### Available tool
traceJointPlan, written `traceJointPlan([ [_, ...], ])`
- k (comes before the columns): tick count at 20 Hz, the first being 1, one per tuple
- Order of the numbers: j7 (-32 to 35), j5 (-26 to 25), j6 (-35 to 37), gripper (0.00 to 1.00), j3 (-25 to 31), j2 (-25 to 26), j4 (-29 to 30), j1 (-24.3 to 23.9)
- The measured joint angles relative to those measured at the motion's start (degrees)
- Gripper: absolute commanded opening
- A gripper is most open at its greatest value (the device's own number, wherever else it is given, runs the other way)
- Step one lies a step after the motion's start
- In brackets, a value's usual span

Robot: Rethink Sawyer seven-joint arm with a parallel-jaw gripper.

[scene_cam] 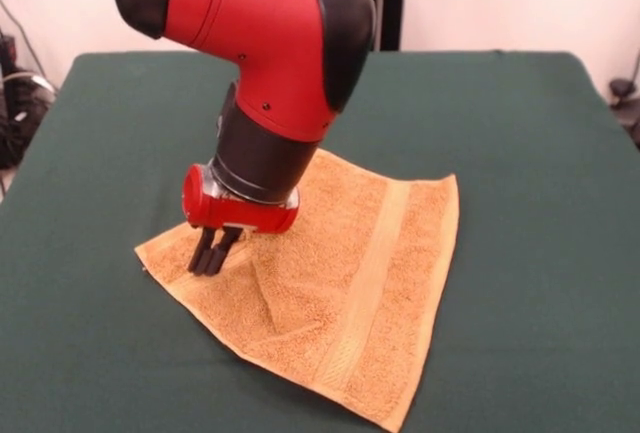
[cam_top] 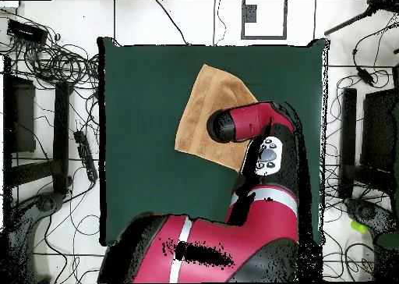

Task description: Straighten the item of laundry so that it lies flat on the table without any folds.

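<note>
Arm [scene_cam: 262, 43] drops in from twelve o'clock, elbow bent, wrist tilted toward seven o'clock. Claw [scene_cam: 214, 251] low over towel [scene_cam: 340, 283], fingers [scene_cam: 203, 250] pressed together, closed, tips at towel's nine o'clock corner; whether cloth is pinched, cannot tell. Towel sits mid-counter [scene_cam: 530, 133], turned diamond-wise, corners at nine, three and six o'clock. Fold ridge runs just right of claw. Woven band runs from one o'clock down toward six. Overhead: arm head [cam_top: 253, 125] covers towel's [cam_top: 206, 113] four o'clock edge.
</note>
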Motion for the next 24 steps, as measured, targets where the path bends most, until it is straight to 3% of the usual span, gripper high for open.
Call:
traceJointPlan([
  [15,0.00,-4.21,-0.08,0.00,0.10,0.65,-2.06,-0.22],
  [24,-0.49,-8.98,-0.07,0.00,1.15,0.73,-4.43,-5.34],
])
